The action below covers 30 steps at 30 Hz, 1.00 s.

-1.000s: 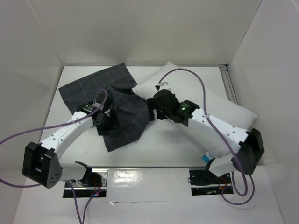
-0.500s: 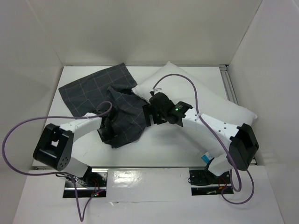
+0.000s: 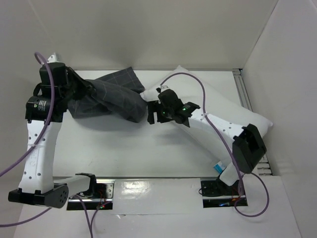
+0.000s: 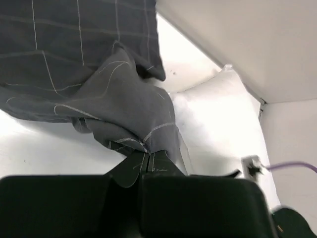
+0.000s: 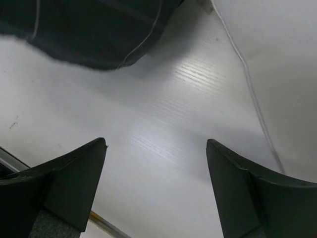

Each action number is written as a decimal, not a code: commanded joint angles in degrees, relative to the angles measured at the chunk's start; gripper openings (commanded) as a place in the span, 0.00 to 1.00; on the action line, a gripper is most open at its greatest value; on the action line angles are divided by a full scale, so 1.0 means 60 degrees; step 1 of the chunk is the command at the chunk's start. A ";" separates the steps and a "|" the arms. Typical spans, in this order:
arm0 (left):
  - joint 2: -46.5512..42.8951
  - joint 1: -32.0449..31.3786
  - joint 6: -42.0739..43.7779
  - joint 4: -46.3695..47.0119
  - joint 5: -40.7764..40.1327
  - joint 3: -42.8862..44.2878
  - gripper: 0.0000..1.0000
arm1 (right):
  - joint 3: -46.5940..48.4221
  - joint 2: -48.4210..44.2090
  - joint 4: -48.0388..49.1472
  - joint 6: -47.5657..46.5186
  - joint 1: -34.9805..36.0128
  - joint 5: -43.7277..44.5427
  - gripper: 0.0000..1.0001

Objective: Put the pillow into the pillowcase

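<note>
The dark grey checked pillowcase (image 3: 116,96) hangs bunched and stretched from the back left towards the table's middle. My left gripper (image 3: 83,90) is raised at the back left and shut on a fold of it; in the left wrist view the jaws (image 4: 146,159) pinch the pillowcase (image 4: 84,59) with its cloth draping away below. The white pillow (image 3: 223,111) lies at the right, one corner next to the pillowcase's free end. My right gripper (image 3: 150,113) hovers open at that corner, with bare table between its fingers (image 5: 156,148), the pillowcase (image 5: 99,29) ahead left and the pillow (image 5: 277,49) ahead right.
White walls close in the table on the left, back and right. An aluminium rail (image 3: 245,94) runs along the right edge behind the pillow. Purple cables (image 3: 198,82) loop over both arms. A small blue tag (image 3: 218,168) shows at the pillow's near edge.
My left gripper has shut on the pillowcase and swung up to the back left, dragging the cloth that way. The right gripper has crept slightly left and stayed open.
</note>
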 commanded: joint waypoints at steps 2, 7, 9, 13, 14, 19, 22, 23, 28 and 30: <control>0.0579 0.0494 0.0797 -0.0955 0.0618 0.0424 0.00 | 0.0540 0.0956 0.1553 0.0047 -0.0019 -0.0851 0.88; 0.0667 0.1183 0.1178 -0.0955 0.1161 0.0761 0.00 | 0.0320 0.1516 0.2475 0.0252 -0.0019 -0.1378 0.93; 0.0755 0.1432 0.1266 -0.0955 0.1307 0.0864 0.00 | 0.0203 0.1822 0.3176 0.0340 0.0185 -0.1903 0.95; 0.0945 0.1433 0.1355 -0.0955 0.1499 0.1055 0.00 | 0.0394 0.2437 0.3561 0.0209 0.0931 -0.1689 0.99; 0.0945 0.1433 0.1355 -0.0955 0.1499 0.1055 0.00 | 0.0394 0.2540 0.3678 0.0208 0.1093 -0.1440 0.99; 0.1033 0.1521 0.1530 -0.0867 0.1499 0.1143 0.00 | -0.0309 0.2644 0.5127 0.0120 0.2190 0.0634 0.99; 0.1120 0.1521 0.1531 -0.0867 0.1586 0.1231 0.00 | -0.0310 0.3067 0.5801 0.0032 0.2573 0.1926 0.99; 0.1121 0.1521 0.1531 -0.0867 0.1587 0.1231 0.00 | -0.0165 0.3228 0.5904 0.0249 0.2661 0.2192 0.99; 0.1121 0.1521 0.1531 -0.0867 0.1587 0.1231 0.00 | 0.0685 0.4486 0.5642 0.1216 0.2853 0.3585 0.98; 0.1121 0.1521 0.1531 -0.0867 0.1675 0.1231 0.00 | 0.0904 0.4825 0.5424 0.1524 0.2984 0.4491 0.95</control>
